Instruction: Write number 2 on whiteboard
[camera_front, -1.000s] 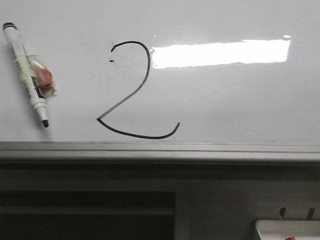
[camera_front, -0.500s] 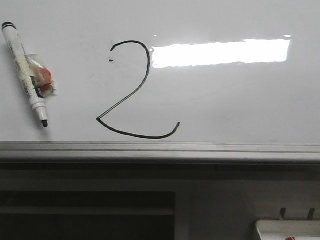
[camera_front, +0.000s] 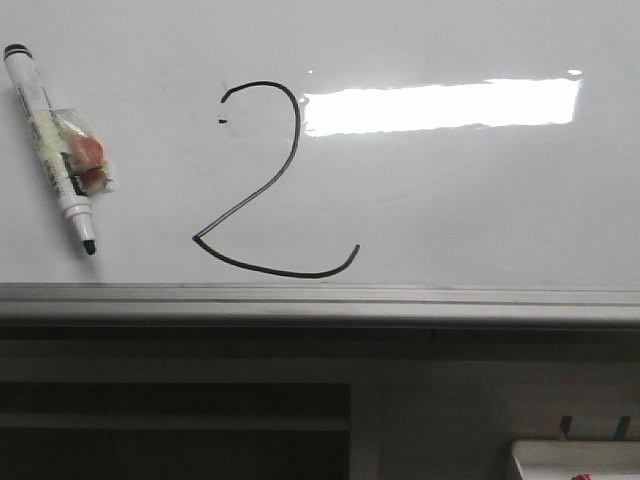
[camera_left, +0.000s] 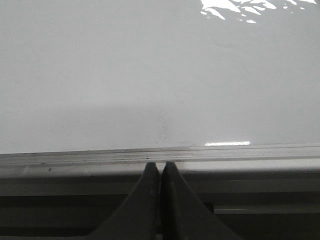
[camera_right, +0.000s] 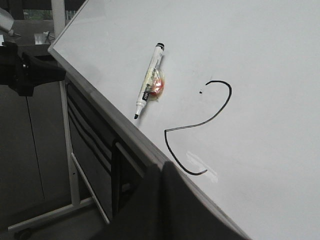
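A thin black number 2 (camera_front: 262, 190) is drawn on the whiteboard (camera_front: 480, 210), with a tiny dot by its start; it also shows in the right wrist view (camera_right: 202, 125). A white marker (camera_front: 52, 140) with its tip uncovered lies on the board left of the numeral, wrapped in clear tape with something orange; it also shows in the right wrist view (camera_right: 149, 80). My left gripper (camera_left: 160, 167) is shut and empty, off the board at its grey edge rail (camera_left: 75, 159). My right gripper (camera_right: 161, 167) is shut and empty, held back off the board.
A bright rectangular light reflection (camera_front: 440, 105) lies right of the numeral. Below the rail (camera_front: 320, 303) are dark panels of the board's stand. A white tray corner (camera_front: 575, 460) shows at the lower right. My left arm (camera_right: 25, 72) hangs beside the board's corner.
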